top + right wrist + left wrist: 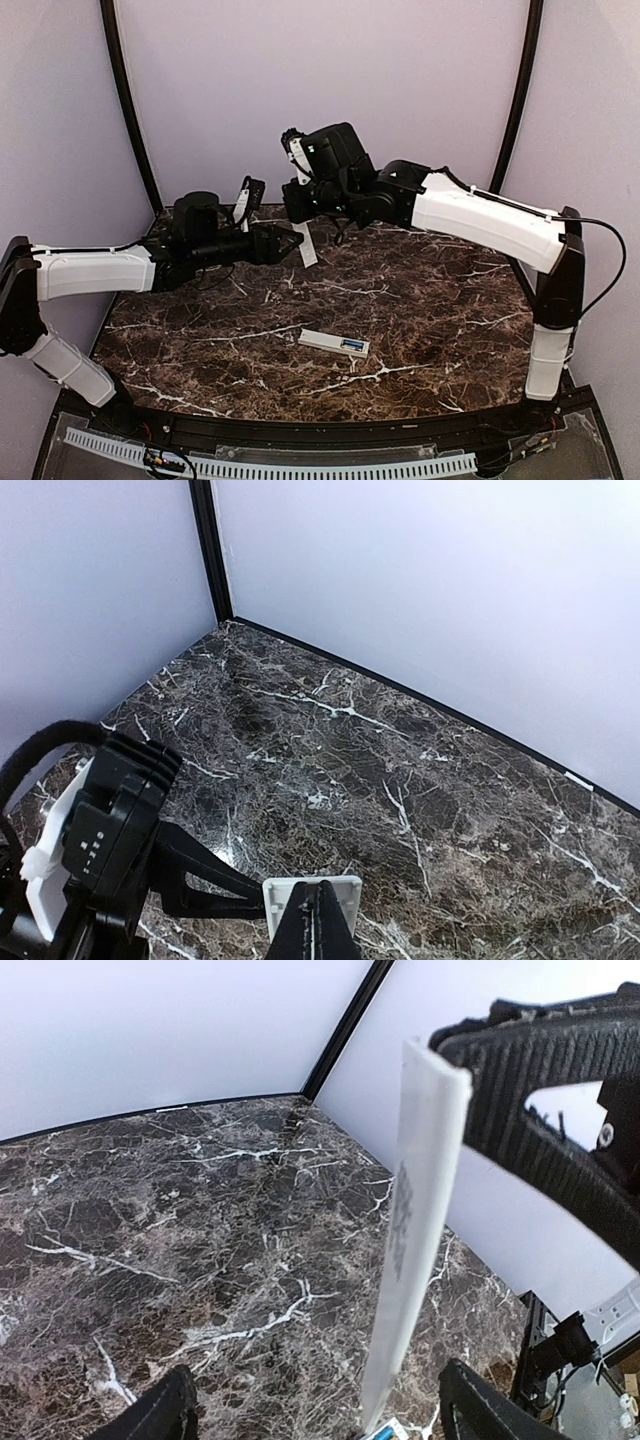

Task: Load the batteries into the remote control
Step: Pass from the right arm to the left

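Note:
The white remote control [322,339] lies flat on the marble table, recess up, with one blue battery [352,346] in its right end. A sliver of that battery shows at the bottom edge of the left wrist view [381,1434]. My right gripper [298,212] is shut on the top of a thin white cover strip [307,248], which hangs upright above the table [345,891]. My left gripper [290,240] is open, its fingers [478,1406] spread either side of the strip's lower end [412,1240]. No other battery shows.
The dark marble table [450,320] is enclosed by pale purple walls with black corner posts [130,110]. Both arms meet over the back middle of the table. The right gripper's black finger [540,1110] fills the upper right of the left wrist view.

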`<state>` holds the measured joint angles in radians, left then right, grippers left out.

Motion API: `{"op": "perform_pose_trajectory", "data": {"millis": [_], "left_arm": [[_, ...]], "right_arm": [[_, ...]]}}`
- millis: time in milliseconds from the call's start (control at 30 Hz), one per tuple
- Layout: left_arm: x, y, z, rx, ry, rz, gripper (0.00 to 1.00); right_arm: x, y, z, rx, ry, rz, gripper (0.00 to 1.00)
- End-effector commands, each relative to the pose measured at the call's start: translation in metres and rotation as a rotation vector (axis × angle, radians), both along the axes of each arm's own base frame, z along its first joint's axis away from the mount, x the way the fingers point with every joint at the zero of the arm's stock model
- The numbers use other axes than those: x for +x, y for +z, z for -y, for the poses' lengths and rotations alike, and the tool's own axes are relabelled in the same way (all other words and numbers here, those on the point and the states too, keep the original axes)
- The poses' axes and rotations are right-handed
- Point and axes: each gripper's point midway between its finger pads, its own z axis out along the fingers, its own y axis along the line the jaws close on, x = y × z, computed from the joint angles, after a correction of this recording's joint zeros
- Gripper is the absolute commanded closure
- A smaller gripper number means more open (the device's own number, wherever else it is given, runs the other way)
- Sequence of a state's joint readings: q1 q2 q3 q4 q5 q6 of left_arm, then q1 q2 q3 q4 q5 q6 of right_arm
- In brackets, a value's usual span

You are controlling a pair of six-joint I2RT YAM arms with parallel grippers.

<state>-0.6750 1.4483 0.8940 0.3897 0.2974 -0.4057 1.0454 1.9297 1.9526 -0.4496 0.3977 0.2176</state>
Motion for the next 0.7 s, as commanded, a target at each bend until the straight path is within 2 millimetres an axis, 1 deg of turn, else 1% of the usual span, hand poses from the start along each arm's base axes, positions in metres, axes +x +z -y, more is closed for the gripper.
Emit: {"op": "perform_pose_trajectory", "data": {"millis": [0, 33, 133, 167, 400, 467, 500, 533, 567, 600, 667], "left_arm": [[0.002, 0.023, 0.01, -0.048, -0.005, 0.058, 0.26], [0.002, 0.023, 0.01, -0.051, -0.006, 0.057, 0.31], [0.001, 0.029, 0.012, -0.07, -0.018, 0.078, 0.43], [0.001, 0.03, 0.012, -0.072, -0.016, 0.081, 0.49], [0.003, 0.034, 0.013, -0.081, -0.004, 0.098, 0.67], [0.002, 0.036, 0.014, -0.085, -0.013, 0.105, 0.78], [0.002, 0.036, 0.014, -0.086, -0.012, 0.107, 0.81], [0.002, 0.037, 0.014, -0.088, -0.011, 0.109, 0.86], [0.001, 0.038, 0.013, -0.09, -0.009, 0.112, 0.89], [0.001, 0.038, 0.013, -0.092, -0.01, 0.114, 0.95], [-0.002, 0.04, 0.012, -0.097, -0.017, 0.12, 1.0]], "right_arm": [[-0.006, 0.031, -0.002, 0.059, 0.004, 0.059, 1.0], [-0.008, 0.032, -0.003, 0.058, 0.008, 0.062, 1.0], [-0.01, 0.032, -0.006, 0.054, 0.017, 0.066, 1.0], [-0.01, 0.031, -0.006, 0.052, 0.018, 0.066, 1.0], [-0.018, 0.034, -0.015, 0.063, 0.05, 0.073, 1.0], [-0.02, 0.034, -0.017, 0.064, 0.056, 0.073, 1.0], [-0.022, 0.034, -0.018, 0.063, 0.06, 0.073, 1.0], [-0.023, 0.035, -0.018, 0.066, 0.063, 0.074, 1.0], [-0.023, 0.035, -0.019, 0.069, 0.069, 0.074, 1.0], [-0.026, 0.036, -0.022, 0.072, 0.085, 0.076, 1.0], [-0.03, 0.038, -0.025, 0.078, 0.111, 0.082, 1.0]]}}
